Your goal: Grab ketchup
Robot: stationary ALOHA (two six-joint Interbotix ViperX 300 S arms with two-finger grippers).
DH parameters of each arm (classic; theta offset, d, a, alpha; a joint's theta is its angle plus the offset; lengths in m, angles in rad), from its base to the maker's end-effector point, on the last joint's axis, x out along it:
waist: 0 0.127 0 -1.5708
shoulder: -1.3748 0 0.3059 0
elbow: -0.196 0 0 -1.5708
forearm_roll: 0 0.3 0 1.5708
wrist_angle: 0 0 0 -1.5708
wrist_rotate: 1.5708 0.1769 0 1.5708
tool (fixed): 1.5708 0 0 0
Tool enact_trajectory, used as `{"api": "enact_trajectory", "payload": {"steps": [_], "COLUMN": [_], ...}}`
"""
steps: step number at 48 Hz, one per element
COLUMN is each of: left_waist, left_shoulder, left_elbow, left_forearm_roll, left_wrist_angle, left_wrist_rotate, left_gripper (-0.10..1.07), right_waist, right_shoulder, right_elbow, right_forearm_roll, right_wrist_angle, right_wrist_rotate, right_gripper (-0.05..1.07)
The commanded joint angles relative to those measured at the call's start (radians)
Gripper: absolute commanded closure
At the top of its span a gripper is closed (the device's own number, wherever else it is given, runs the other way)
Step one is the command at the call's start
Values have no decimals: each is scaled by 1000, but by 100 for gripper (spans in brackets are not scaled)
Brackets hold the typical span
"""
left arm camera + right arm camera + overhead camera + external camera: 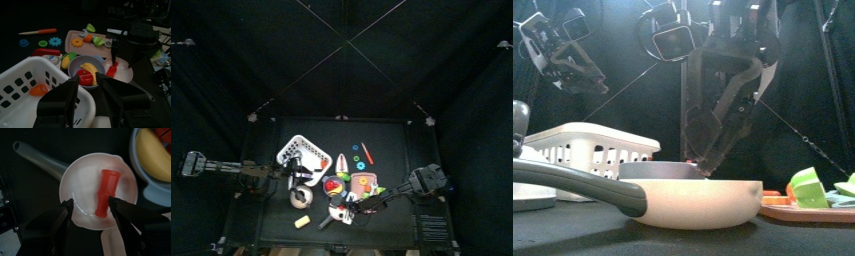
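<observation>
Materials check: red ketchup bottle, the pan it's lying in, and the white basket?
Ketchup bottle: probably plastic, matte red, uniform colour with soft highlights. Pan: glossy cream, likely plastic or enamel; sharp glints along the rim, so the look leaves it open. Basket: white moulded plastic, judging by its regular slotted walls.

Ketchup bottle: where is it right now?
In the right wrist view the ketchup bottle lies inside the white pan, beside the bowl holding a banana, just ahead of the open right gripper.
</observation>
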Motion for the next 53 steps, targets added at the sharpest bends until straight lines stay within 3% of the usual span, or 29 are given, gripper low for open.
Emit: {"api": "enact_trajectory", "payload": {"steps": [1,53], "left_waist": [0,8], "left_shoulder": [-2,-2], "left_elbow": [-8,14], "left_forearm_roll": [2,-9], "left_wrist_angle": [-8,-3], "left_wrist_rotate": [0,-2], "left_gripper": [23,23], "right_waist": [-8,-51], "right_shoulder": [-12,51], "right_elbow": [-25,-44], "right_forearm_roll": [-2,34], "right_wrist_angle": [26,29], "right_wrist_rotate": [-2,0], "right_gripper": [13,13]}}
